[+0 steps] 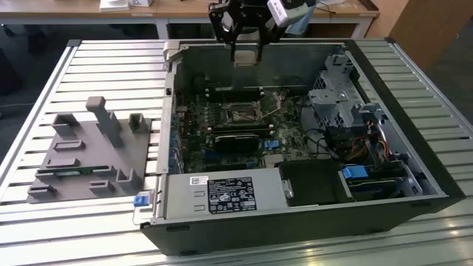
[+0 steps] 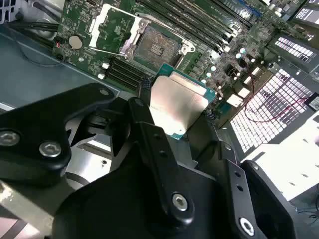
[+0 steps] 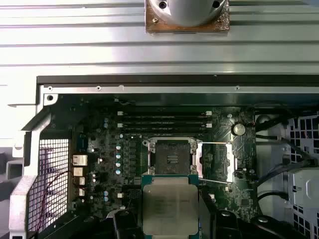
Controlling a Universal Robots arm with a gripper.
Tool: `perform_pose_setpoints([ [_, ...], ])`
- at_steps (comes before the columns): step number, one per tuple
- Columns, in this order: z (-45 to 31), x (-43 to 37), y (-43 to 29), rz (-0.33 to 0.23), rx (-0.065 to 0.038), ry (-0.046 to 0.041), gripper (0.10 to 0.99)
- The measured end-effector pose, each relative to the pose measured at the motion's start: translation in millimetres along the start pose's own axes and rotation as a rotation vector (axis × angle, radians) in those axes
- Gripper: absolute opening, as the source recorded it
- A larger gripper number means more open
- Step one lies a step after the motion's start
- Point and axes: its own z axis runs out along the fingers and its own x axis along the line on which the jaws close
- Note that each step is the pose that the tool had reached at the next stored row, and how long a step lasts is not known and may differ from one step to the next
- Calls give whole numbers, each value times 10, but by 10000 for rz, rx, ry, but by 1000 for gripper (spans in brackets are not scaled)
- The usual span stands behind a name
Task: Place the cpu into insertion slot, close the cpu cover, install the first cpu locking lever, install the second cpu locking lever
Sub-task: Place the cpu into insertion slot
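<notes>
On the exterior view's left a grey holder block sits apart; inside the open computer case the socket lies bare, its cpu cover swung open. The gripper hovers above the case's far wall, pinching the cpu by its edges, so I judge no step done: seating, closing and both lockings remain.

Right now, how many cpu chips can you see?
1. The cpu is gripped in the claw, above the motherboard beside the empty socket, whose cpu cover stands open. Others could be hidden elsewhere.
</notes>
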Motion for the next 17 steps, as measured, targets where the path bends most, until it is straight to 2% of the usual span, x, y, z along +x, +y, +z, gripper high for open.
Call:
perform_pose_setpoints([
  [10,0,-1,0,81,-2,-8,537],
  [17,2,4,0,811,-15,-73,537],
])
